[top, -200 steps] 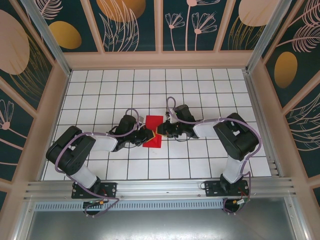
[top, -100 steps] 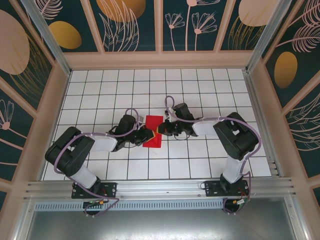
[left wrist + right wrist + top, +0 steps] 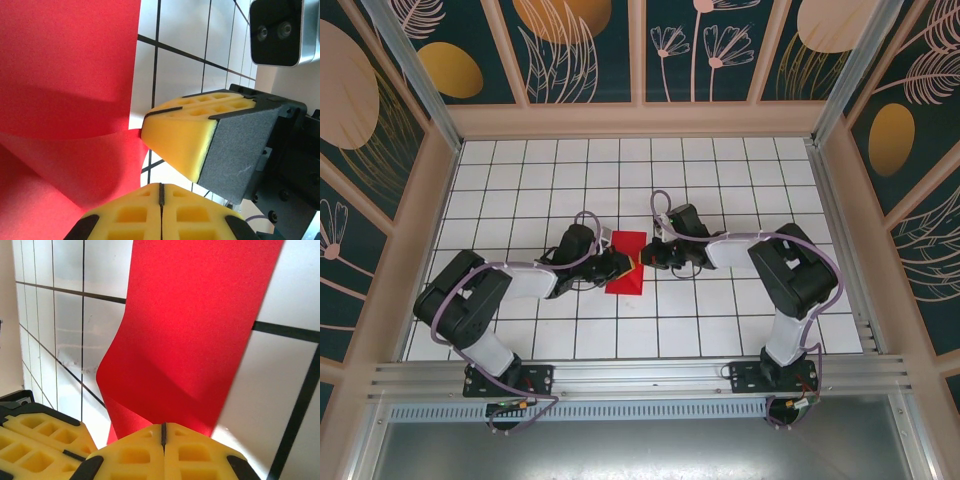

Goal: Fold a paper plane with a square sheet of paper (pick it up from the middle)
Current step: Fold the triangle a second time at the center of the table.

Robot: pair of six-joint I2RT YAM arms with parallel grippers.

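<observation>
The square sheet of paper (image 3: pixel 628 243) lies mid-table as a bright red rectangle, folded over on itself. My left gripper (image 3: pixel 618 267) comes in from the left with its yellow pads pressed together over the sheet's middle, nothing visible between them. From the right, my right gripper (image 3: pixel 642 258) is shut on a raised, curling flap of the red sheet (image 3: pixel 195 325). In the left wrist view my left gripper (image 3: pixel 161 189) is shut beside the right gripper's fingers (image 3: pixel 180 142). In the right wrist view my right gripper (image 3: pixel 163 427) pinches the flap, the left gripper's fingers (image 3: pixel 35 437) close by.
The white grid-tiled table (image 3: pixel 720 170) is walled by patterned panels (image 3: pixel 580 50) at the back and sides. An aluminium rail (image 3: pixel 640 375) runs along the near edge. The right wrist camera (image 3: pixel 277 32) hangs just above the two fingertips.
The right gripper has shut on the paper's flap, which now lifts and curls. Both wrists have shifted slightly; the left gripper stays shut.
</observation>
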